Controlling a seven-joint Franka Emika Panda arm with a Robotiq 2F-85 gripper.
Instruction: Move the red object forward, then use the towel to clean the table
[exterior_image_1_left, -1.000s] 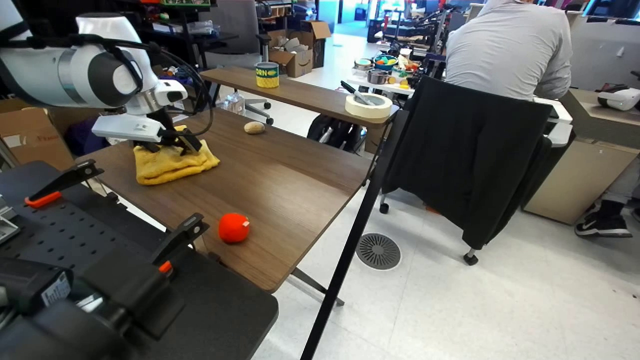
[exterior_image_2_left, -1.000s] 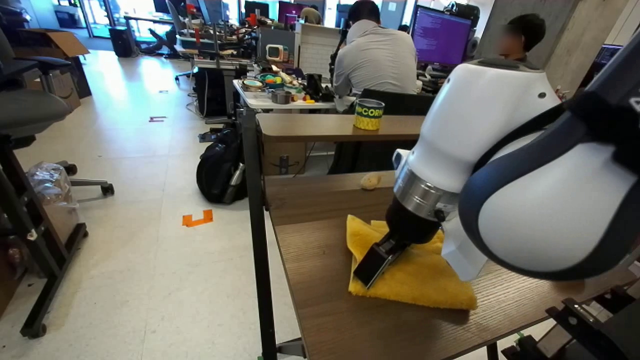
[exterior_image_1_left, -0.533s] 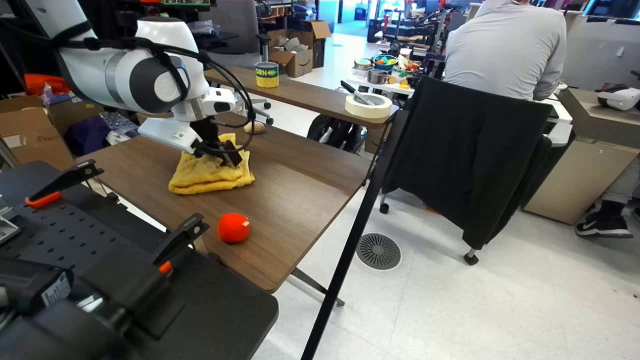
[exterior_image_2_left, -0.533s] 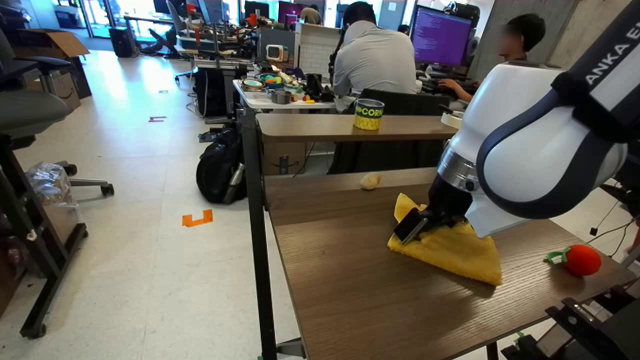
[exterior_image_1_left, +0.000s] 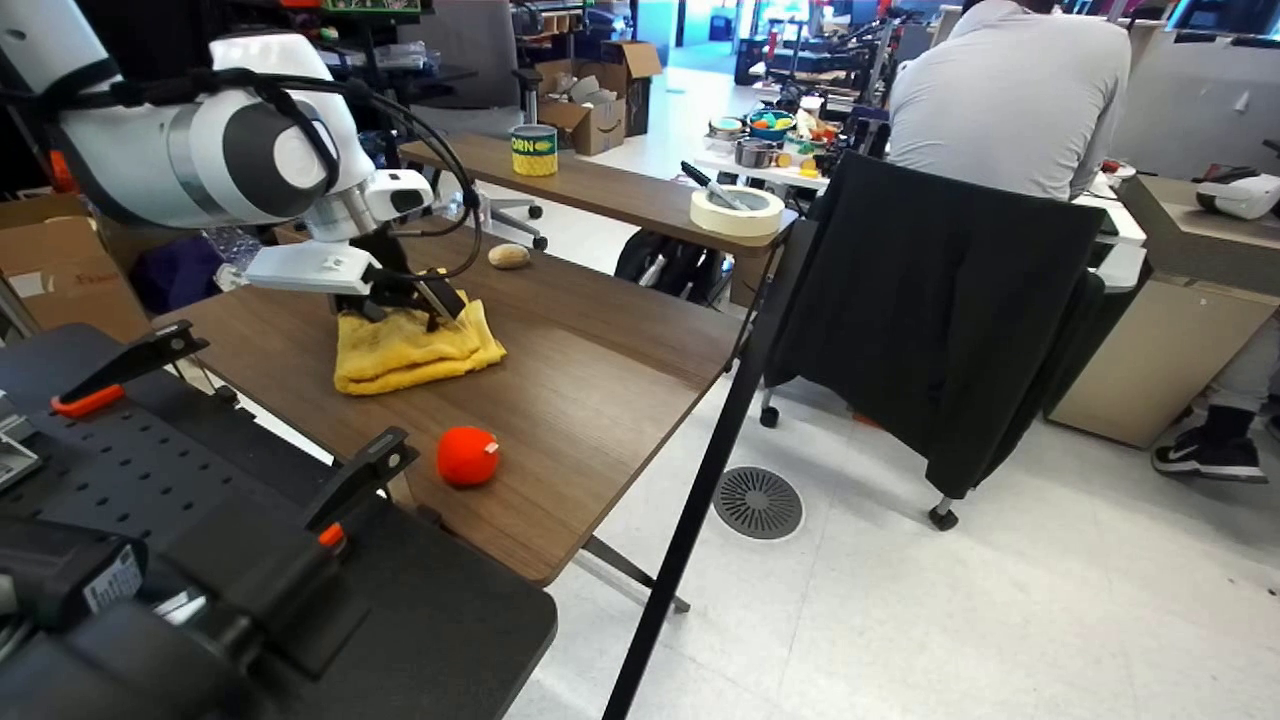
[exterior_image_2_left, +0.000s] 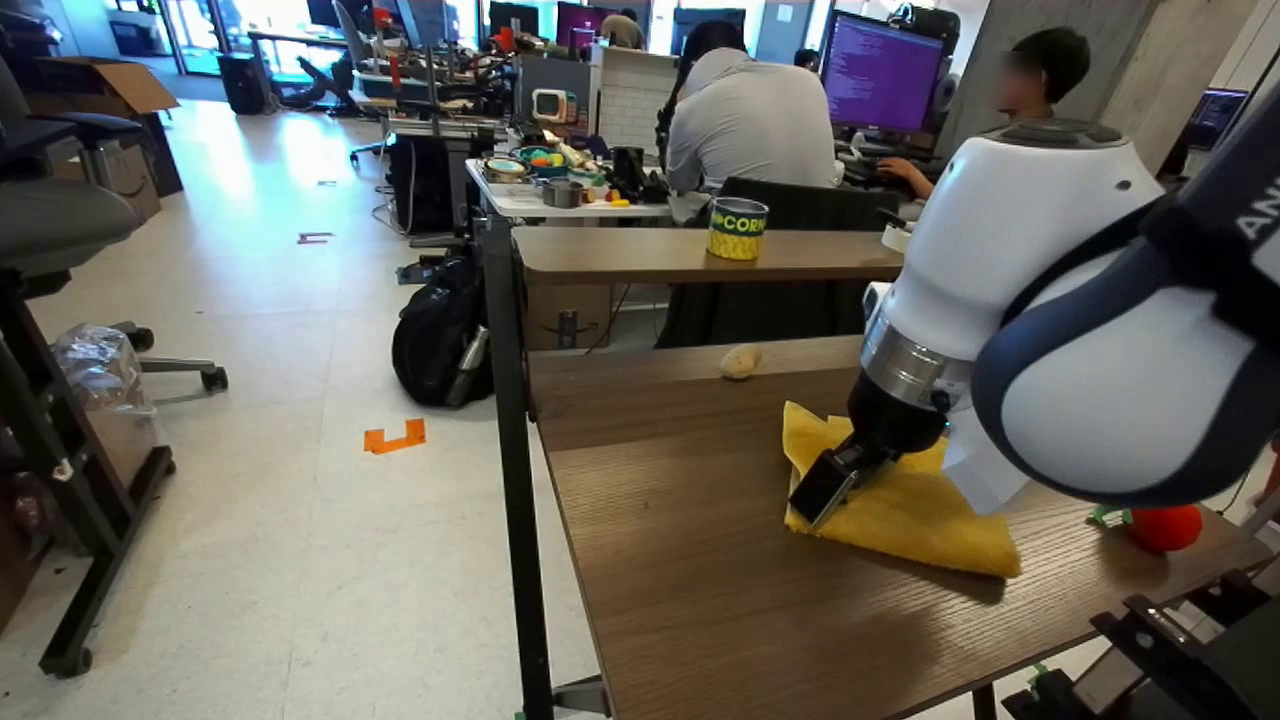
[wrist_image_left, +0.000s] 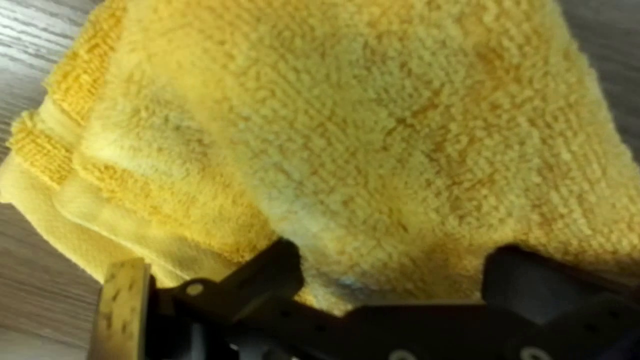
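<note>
Jaws of gripper (wrist_image_left: 395, 255) spread wide against towel (exterior_image_1_left: 420, 360), gripping nothing. Clock from towel, in an exterior view: red ball (exterior_image_1_left: 467, 456) on table (exterior_image_1_left: 580, 400), 5 o'clock; tan oval object (exterior_image_1_left: 508, 256), between 1 and 2; corn can (exterior_image_1_left: 535, 152) on shelf (exterior_image_1_left: 620, 192), 1; tape roll (exterior_image_1_left: 737, 224), 2. Black clamp (exterior_image_1_left: 366, 474) at ball's 9. Arm (exterior_image_2_left: 1020, 240) partly hides ball in an exterior view.

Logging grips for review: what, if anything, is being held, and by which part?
Nothing is held: the hand is open, resting on top of the folded yellow towel.
</note>
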